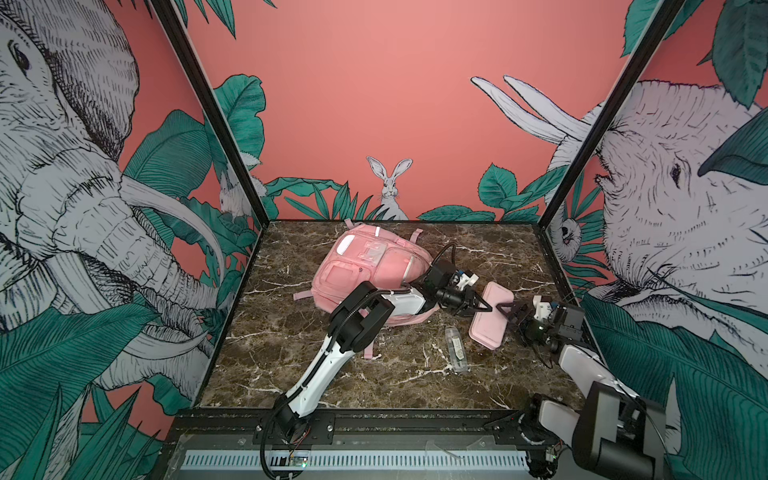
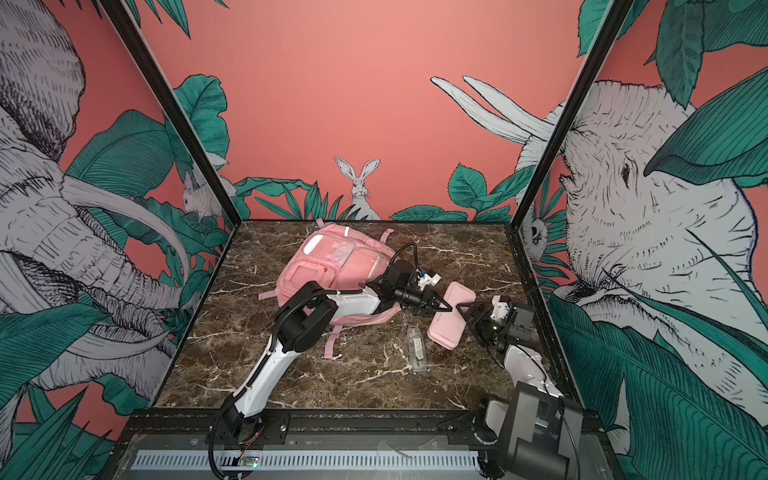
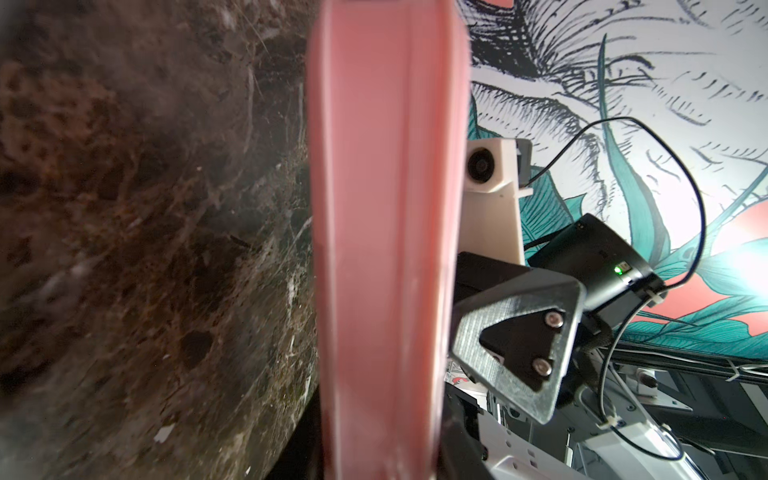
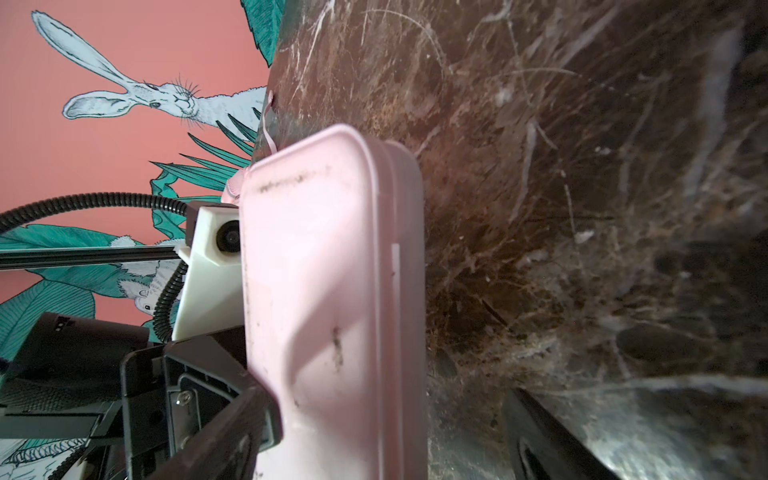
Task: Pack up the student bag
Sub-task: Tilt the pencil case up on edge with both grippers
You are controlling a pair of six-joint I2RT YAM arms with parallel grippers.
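Student bag (image 1: 365,266) lies front-up at the back of the tabletop (image 1: 374,374). Just right of it, the left gripper (image 1: 487,306) clamps a pink pencil case (image 1: 488,328) by one long edge. The right gripper (image 1: 505,313) sits wide open at the opposite edge, likely about to take it from the arm nearer the bag.

Most of the free room on the table (image 1: 257,374) is the front-left corner, the front middle strip and the back-right corner, all bare marble. The student bag (image 1: 365,266) hogs the back middle, with straps trailing forward. The left arm (image 1: 320,365) slants from front-left toward centre-right, right over the bag's near edge, so it blocks a straight reach to the bag from the front. The right side is cramped. The left gripper (image 1: 486,307) is clamped on one edge of the pink case (image 1: 488,330), and the right gripper (image 1: 505,311) is spread wide at the opposite edge, tips almost meeting. A small clear box (image 1: 456,349) lies just in front of the case, not touching it.
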